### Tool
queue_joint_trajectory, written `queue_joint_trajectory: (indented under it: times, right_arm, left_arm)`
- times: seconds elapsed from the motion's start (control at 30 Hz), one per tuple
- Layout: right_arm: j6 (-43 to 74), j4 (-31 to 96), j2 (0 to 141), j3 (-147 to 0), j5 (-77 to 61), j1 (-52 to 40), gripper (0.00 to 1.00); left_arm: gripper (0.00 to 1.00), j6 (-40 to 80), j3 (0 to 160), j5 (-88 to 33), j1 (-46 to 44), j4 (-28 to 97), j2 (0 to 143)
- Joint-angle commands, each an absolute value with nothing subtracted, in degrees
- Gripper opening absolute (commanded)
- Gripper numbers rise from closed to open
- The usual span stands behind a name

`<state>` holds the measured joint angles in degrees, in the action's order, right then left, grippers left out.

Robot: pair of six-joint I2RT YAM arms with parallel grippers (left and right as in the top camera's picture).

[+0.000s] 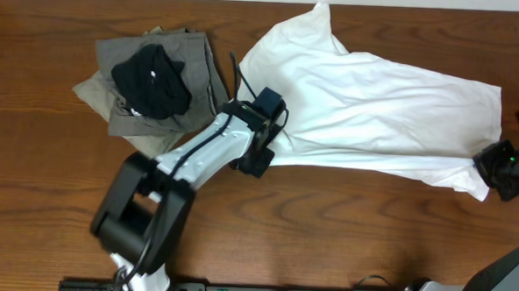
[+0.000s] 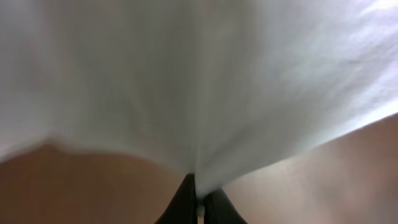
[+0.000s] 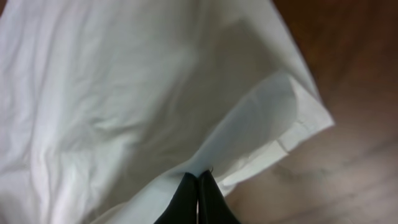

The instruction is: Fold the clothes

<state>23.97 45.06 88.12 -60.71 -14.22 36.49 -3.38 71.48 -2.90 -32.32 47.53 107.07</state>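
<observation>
A white shirt (image 1: 375,102) lies spread across the right half of the wooden table (image 1: 326,227). My left gripper (image 1: 261,150) is shut on its near left edge; in the left wrist view the white cloth (image 2: 205,74) is pinched between the black fingers (image 2: 199,202). My right gripper (image 1: 495,173) is shut on the shirt's near right corner; in the right wrist view the fingers (image 3: 198,196) pinch the folded white hem (image 3: 261,124). A pile of folded clothes sits at the back left, grey-olive garments (image 1: 151,114) with a black one (image 1: 151,79) on top.
The left arm (image 1: 197,160) reaches diagonally from the front left base (image 1: 142,215) toward the shirt. The pile lies just left of that arm. Bare wood shows along the front of the table.
</observation>
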Motion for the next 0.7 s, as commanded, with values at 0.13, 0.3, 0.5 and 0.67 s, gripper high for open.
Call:
queue_joint_trajectory:
  times: [0.13,0.3,0.5,0.67]
  right_arm:
    - [21.93,48.9,87.5,-62.24,-17.89,40.64,0.01]
    - [20.47,51.51,87.24,-62.24,-18.74,40.53,0.01]
    - [20.12,49.69,86.13,-62.24,-19.81,40.4,0.01]
    - [22.37,45.52,86.15,-62.24,-20.62,39.31,0.01]
  left_arm:
    - [0.06,1.87,73.43,-4.84,-32.08,56.9,94.94]
    - [0.06,4.01,73.43,-8.43,-32.25,62.08,90.83]
    - [0.06,3.25,73.43,-6.13,-32.23,58.52,89.25]
    - [0.06,-1.04,73.43,0.43,-32.16,46.41,89.27]
